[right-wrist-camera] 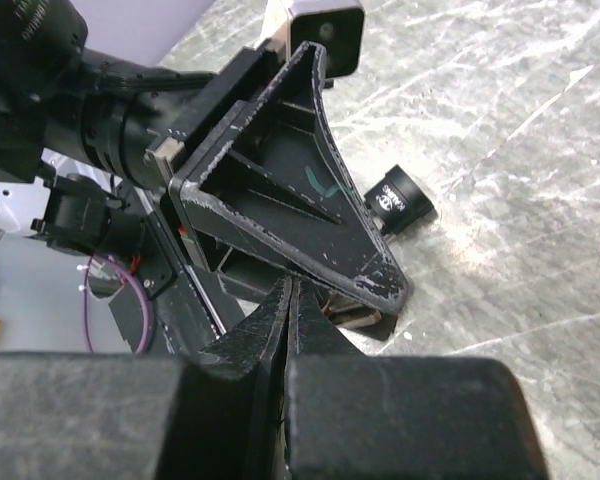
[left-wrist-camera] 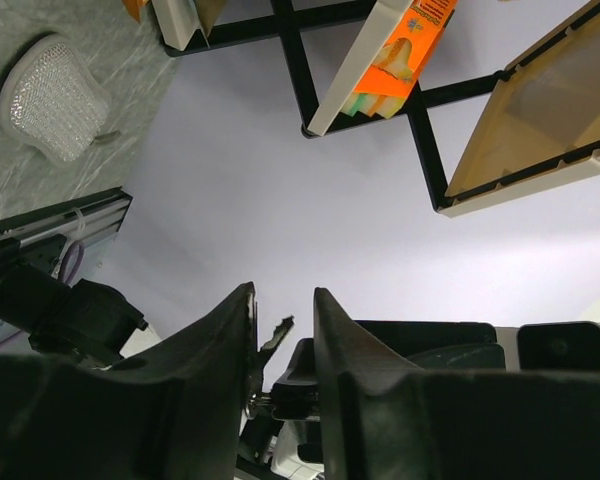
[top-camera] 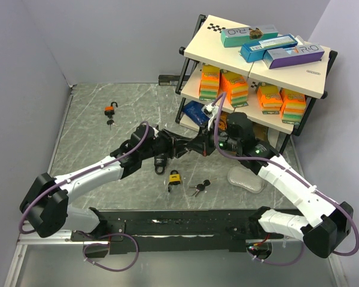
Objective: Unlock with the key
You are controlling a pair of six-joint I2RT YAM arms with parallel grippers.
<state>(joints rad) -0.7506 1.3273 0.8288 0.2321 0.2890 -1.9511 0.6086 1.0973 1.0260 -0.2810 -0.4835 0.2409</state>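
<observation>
Lower centre: left pincer (left-wrist-camera: 284, 300), two dark fingers (left-wrist-camera: 215, 350) with a narrow gap between them. A thin metal piece (left-wrist-camera: 278, 331) sits in the gap; grip unclear.
Upper left: grey marbled desk (left-wrist-camera: 15, 175), with a white textured object (left-wrist-camera: 52, 95) on it.
Top: black shelf frame (left-wrist-camera: 420, 140), orange box (left-wrist-camera: 412, 45).

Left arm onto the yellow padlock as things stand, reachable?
Probably yes: the yellow padlock lies uncovered on the table, close to the left gripper; a black padlock and loose keys lie beside it.

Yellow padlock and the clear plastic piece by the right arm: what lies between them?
A bunch of keys lies between the yellow padlock and the clear plastic piece; the top view shows it.
</observation>
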